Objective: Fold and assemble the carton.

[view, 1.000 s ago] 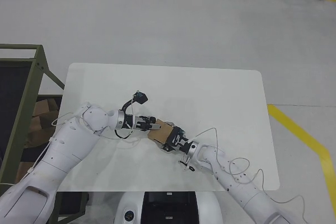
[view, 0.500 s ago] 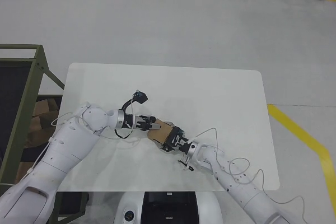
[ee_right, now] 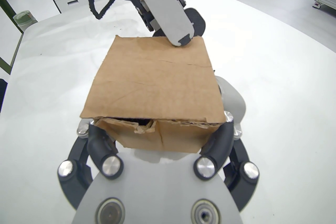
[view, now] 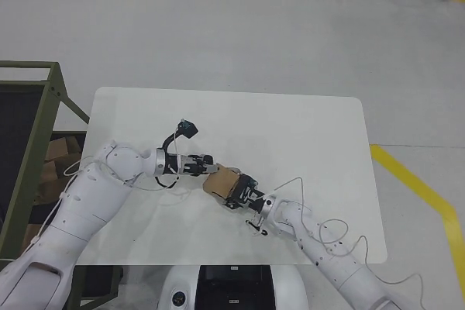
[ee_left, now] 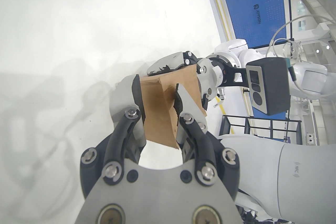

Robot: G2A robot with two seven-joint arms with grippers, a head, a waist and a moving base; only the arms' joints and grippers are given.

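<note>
A small brown carton (view: pixel 220 183) is held over the white table (view: pixel 294 132) near its front middle, between both arms. My left gripper (view: pixel 204 166) is open around the carton's (ee_left: pixel 157 114) far-left edge, with its fingers apart. My right gripper (view: pixel 237 194) grips the carton (ee_right: pixel 155 86) from the near side, with the box wedged between its fingers (ee_right: pixel 232 97). The top panel is flat and creased, and the end facing the right wrist has a torn, ragged flap. The left gripper's fingertip (ee_right: pixel 183 39) rests on the far top edge.
A green-framed rack (view: pixel 31 139) with cardboard pieces (view: pixel 58 163) stands beyond the table's left edge. Loose cables (view: pixel 310 217) trail from the right arm. White tabletop stretches to the far side and to the right.
The left wrist has turned and lifted slightly toward the far side. The carton has stayed in about the same place. Only the right gripper keeps its hold; the left has let go and is backing away.
</note>
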